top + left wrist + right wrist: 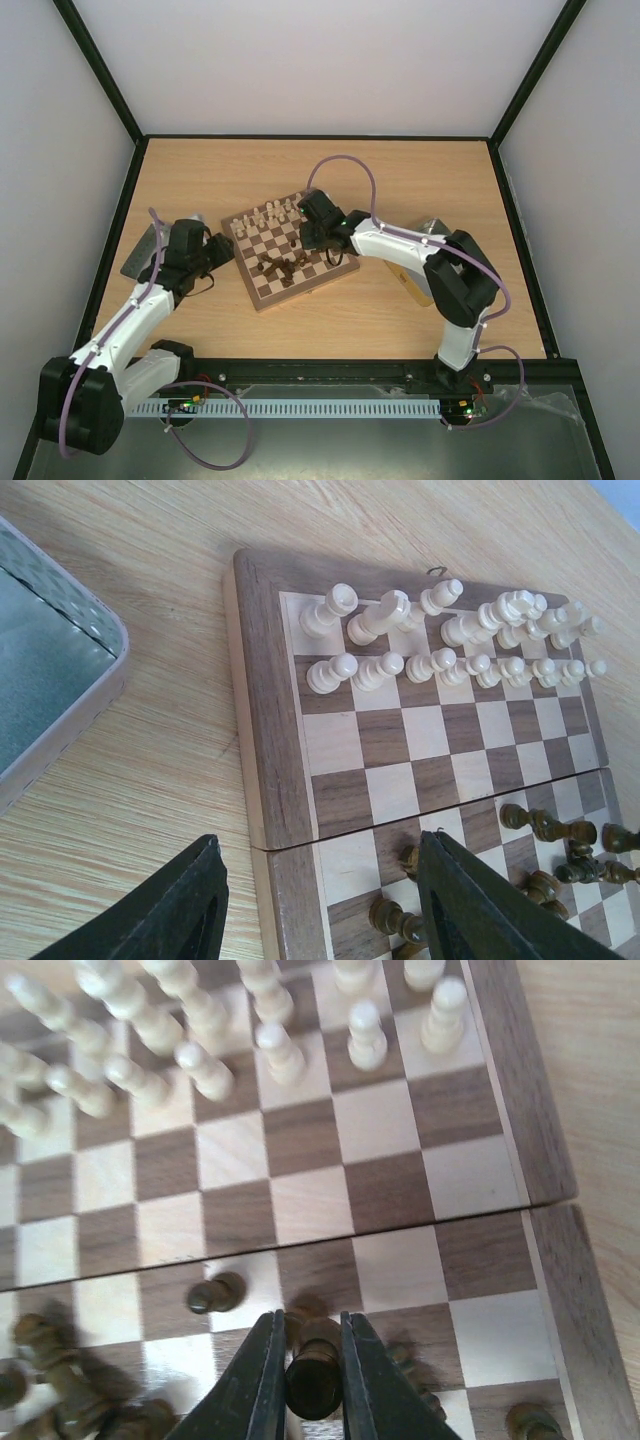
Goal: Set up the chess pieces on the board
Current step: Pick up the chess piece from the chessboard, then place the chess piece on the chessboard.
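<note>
The chessboard (pixel 262 290) lies mid-table, also in the left wrist view (pixel 265 730) and the right wrist view (pixel 545 1120). Cream pieces (pixel 440 640) stand in two rows along its far side (pixel 200 1030). Dark brown pieces (pixel 280 268) lie in a loose heap on the near half (pixel 555 845). My right gripper (pixel 308 1335) hangs over the board's right part (pixel 322 238), shut on a dark brown piece (pixel 315 1380) held above the squares. My left gripper (pixel 320 900) is open and empty, low at the board's left edge (pixel 205 262).
A silver metal tray (pixel 50 680) lies left of the board, under the left arm (pixel 140 258). A tan box (pixel 408 280) sits beside the right arm. Black frame rails edge the table.
</note>
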{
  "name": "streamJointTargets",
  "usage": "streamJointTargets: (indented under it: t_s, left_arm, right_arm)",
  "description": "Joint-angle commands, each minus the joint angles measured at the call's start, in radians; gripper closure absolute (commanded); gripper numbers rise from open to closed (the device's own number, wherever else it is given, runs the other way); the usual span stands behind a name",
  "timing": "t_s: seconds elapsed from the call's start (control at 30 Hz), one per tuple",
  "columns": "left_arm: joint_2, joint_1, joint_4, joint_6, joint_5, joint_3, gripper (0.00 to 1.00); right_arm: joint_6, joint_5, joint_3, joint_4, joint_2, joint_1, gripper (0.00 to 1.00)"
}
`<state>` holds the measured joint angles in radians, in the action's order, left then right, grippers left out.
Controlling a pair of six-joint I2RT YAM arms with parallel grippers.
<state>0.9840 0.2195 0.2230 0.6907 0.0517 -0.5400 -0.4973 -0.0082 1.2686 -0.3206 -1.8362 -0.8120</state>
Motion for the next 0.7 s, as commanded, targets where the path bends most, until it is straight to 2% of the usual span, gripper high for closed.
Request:
streamJointTargets:
  t_s: [0.0,0.2,0.37,0.67]
  left_arm:
    - [-0.023,0.001,0.016,-0.008,0.002,-0.024,0.45]
    - [-0.038,0.001,0.025,-0.004,0.002,-0.024,0.45]
    - [-0.064,0.001,0.028,0.009,-0.015,-0.022,0.45]
    - [-0.128,-0.002,0.058,0.044,-0.103,-0.017,0.44]
  right_arm:
    - [-0.006,-0.011,0.021,0.048,0.073,-0.005,0.89]
    - [-0.004,-0.135,0.035,0.03,0.091,-0.012,0.89]
    - [0.011,-0.226,0.056,0.013,0.102,-0.07,0.88]
    - [0.039,-0.08,0.105,-0.03,0.044,-0.247,0.88]
